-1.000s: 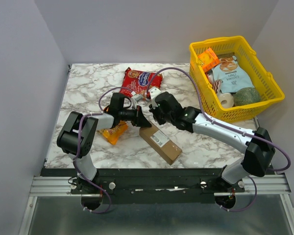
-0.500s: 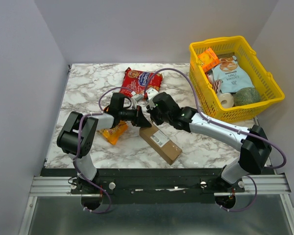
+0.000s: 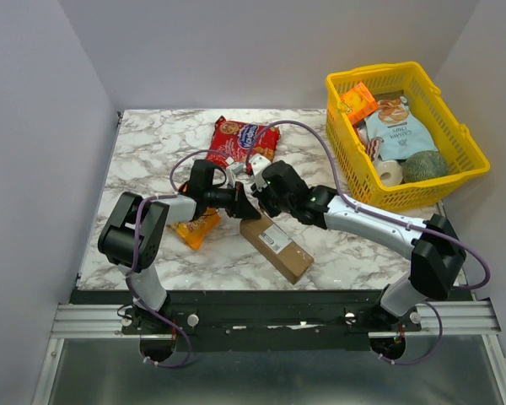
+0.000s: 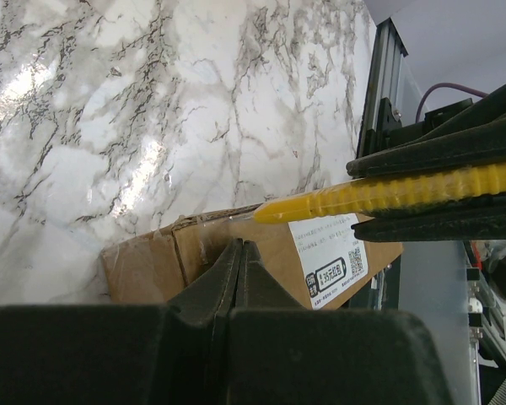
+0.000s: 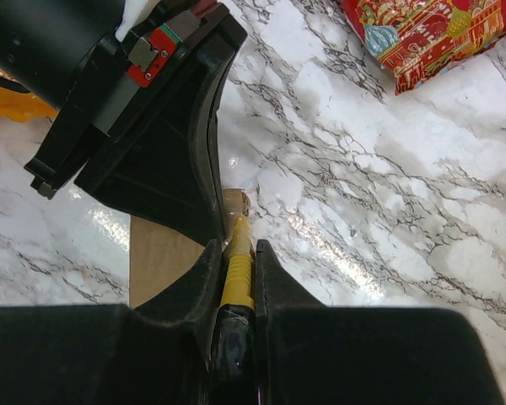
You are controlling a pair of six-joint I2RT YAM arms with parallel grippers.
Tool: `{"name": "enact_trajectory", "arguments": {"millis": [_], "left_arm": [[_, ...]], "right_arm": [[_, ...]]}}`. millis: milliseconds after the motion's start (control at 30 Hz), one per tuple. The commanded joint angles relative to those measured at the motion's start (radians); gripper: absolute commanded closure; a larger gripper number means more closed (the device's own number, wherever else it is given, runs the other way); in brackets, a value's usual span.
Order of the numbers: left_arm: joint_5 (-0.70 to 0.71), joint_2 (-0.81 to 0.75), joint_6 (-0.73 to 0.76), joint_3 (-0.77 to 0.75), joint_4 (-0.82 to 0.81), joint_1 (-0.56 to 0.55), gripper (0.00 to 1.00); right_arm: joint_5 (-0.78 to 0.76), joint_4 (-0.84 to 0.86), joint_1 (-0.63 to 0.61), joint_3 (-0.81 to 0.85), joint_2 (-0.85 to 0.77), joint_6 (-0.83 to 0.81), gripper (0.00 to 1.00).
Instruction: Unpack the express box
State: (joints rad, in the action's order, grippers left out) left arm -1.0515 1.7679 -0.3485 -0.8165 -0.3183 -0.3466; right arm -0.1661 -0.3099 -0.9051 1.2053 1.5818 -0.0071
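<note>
— How is the express box [image 3: 288, 257] looking?
— It's looking like matt brown cardboard, its paper label [image 4: 331, 255] showing smooth white. The marbled table [image 3: 152, 152] is gleaming glossy, and the ribbed yellow tool [image 4: 388, 198] is looking plastic.

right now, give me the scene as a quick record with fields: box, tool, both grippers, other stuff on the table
express box: flat on the marble table, label up, flaps look closed
left gripper: shut, tips at the box's far end; a pinched flap cannot be told
right gripper: shut on the yellow tool
tool tip: at the box's top edge, beside the left fingertips
red snack bag: behind the box
orange pack: under the left arm
yellow basket: right rear, holding packs
</note>
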Motion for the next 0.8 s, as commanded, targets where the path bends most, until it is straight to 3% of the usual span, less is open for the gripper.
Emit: {"name": "enact_trajectory", "arguments": {"millis": [0,767], "left_arm": [[0.239,0.096,0.089,0.06,0.183,0.0,1.0],[0.234,0.11,0.088,0.054,0.186,-0.002,1.0]], "right_arm": [[0.01,0.029,-0.003,-0.019,0.023,-0.039,1.0],[0.06,0.1,-0.003,-0.072,0.066,-0.168,1.0]]}}
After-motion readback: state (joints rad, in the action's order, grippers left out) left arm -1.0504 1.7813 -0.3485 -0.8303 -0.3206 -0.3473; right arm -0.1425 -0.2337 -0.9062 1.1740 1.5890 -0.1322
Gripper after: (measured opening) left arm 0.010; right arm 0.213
